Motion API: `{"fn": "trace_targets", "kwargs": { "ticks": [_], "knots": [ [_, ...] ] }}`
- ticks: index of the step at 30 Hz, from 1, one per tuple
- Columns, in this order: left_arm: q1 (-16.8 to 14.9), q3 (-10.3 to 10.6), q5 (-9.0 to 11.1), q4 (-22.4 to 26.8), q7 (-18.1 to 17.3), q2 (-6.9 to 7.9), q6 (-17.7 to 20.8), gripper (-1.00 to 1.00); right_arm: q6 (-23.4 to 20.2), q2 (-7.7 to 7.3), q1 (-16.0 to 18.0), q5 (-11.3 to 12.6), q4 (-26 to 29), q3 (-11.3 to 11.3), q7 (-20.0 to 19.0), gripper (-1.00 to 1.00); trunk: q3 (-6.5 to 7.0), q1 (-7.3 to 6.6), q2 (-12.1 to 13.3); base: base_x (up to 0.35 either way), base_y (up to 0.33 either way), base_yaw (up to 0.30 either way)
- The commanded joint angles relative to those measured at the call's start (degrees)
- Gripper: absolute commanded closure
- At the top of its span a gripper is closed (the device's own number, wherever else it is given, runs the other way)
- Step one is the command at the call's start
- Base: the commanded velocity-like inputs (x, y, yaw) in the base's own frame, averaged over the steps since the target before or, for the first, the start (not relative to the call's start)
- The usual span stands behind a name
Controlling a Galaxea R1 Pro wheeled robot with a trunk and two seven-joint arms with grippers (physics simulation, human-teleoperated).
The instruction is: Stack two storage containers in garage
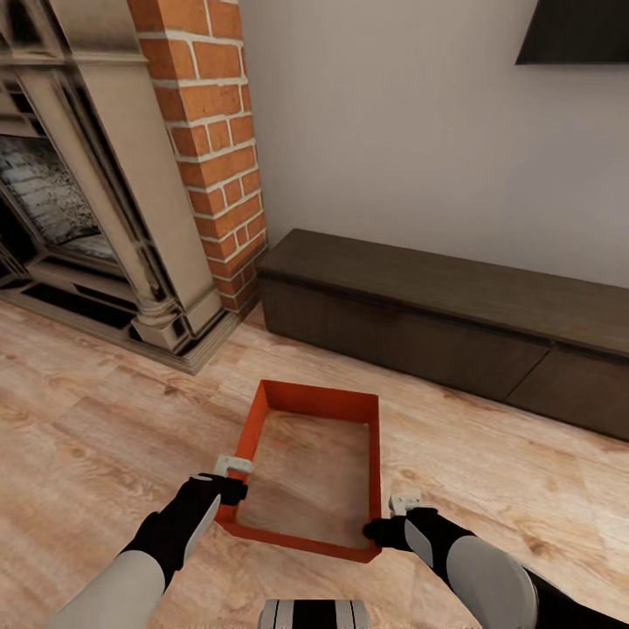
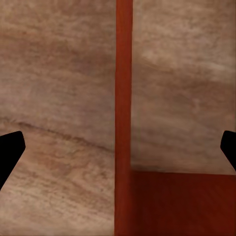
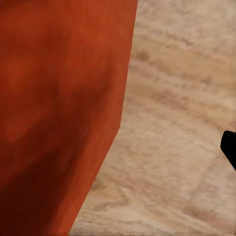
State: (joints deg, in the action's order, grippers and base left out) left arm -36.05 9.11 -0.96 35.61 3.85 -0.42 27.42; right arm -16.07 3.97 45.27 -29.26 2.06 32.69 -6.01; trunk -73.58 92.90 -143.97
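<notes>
Two grippers low at near corners of one orange bin (image 1: 314,463) on the wood floor (image 1: 105,437): left gripper (image 1: 232,476) jaws wide astride its wall, right gripper (image 1: 395,517) astride the right wall, jaw state unclear. Pickup stage; next, probably close both, lift level.

container (image 1: 371,437): lower centre of the head view, on the plank floor (image 1: 96,437), in front of the cabinet
left gripper (image 1: 229,479): lower left, at the container's left wall near its near corner
right gripper (image 1: 389,520): lower right, at the container's near right corner
cabinet (image 1: 437,323): right half, mid-frame, along the wall (image 1: 393,131)
fireplace (image 1: 105,175): upper left, just left of the cabinet's end
TV (image 1: 577,31): upper right corner, on the wall above the cabinet
</notes>
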Motion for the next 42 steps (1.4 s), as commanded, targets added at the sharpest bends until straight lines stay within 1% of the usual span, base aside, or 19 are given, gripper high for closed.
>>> {"fn": "trace_targets", "kwargs": {
  "ticks": [1,6,12,16,27,28,30,31,42],
  "knots": [
    [-0.02,0.25,-0.11,0.07,0.24,0.00,0.28,-1.00,0.42,0.08,-0.45,-1.15,0.40,0.62,-0.32,-1.00,-0.28,0.19,0.00,0.000,0.000,0.000],
    [-0.04,0.37,-0.10,0.06,0.27,-0.24,0.27,-1.00,0.41,0.07,-0.45,-1.15,0.40,0.62,-0.32,-1.00,-1.39,0.32,-0.07,0.000,0.000,0.000],
    [-0.02,0.35,-0.11,0.07,0.28,-0.38,0.27,-1.00,0.42,0.12,-0.45,-1.16,0.40,0.62,-0.32,-1.00,-1.39,0.32,-0.07,0.000,0.000,0.000],
    [-0.02,0.38,-0.09,0.07,0.28,-0.74,0.34,-1.00,1.06,0.08,-0.45,-1.15,0.40,0.68,-0.32,-1.00,-1.39,0.32,-0.07,0.000,0.000,0.000],
    [-0.02,0.31,-0.09,0.07,0.28,-0.81,0.36,-1.00,1.99,0.07,-0.45,-1.12,0.46,0.83,-0.23,-1.00,-1.39,0.32,-0.07,0.000,0.000,0.000],
    [-0.02,0.30,-0.09,0.07,0.28,-0.81,0.36,1.00,2.00,0.07,-0.45,-1.11,0.46,0.82,-0.23,-1.00,-1.39,0.32,-0.07,0.000,0.000,0.000],
    [0.00,0.30,-0.09,0.07,0.33,-0.81,0.36,1.00,2.04,0.07,-0.45,-1.10,0.48,0.83,-0.23,-1.00,-1.39,0.32,-0.07,0.000,0.000,0.000],
    [0.00,0.30,-0.09,0.07,0.34,-0.81,0.36,1.00,2.03,0.09,-0.45,-1.09,0.48,0.82,-0.20,1.00,-1.39,0.32,-0.07,0.000,0.000,0.000],
    [-0.02,0.21,-0.09,0.07,0.37,-0.81,0.35,1.00,2.01,0.07,-0.45,-1.06,0.49,0.88,-0.14,1.00,-1.39,0.32,-0.07,0.000,0.000,0.000]
  ]
}}
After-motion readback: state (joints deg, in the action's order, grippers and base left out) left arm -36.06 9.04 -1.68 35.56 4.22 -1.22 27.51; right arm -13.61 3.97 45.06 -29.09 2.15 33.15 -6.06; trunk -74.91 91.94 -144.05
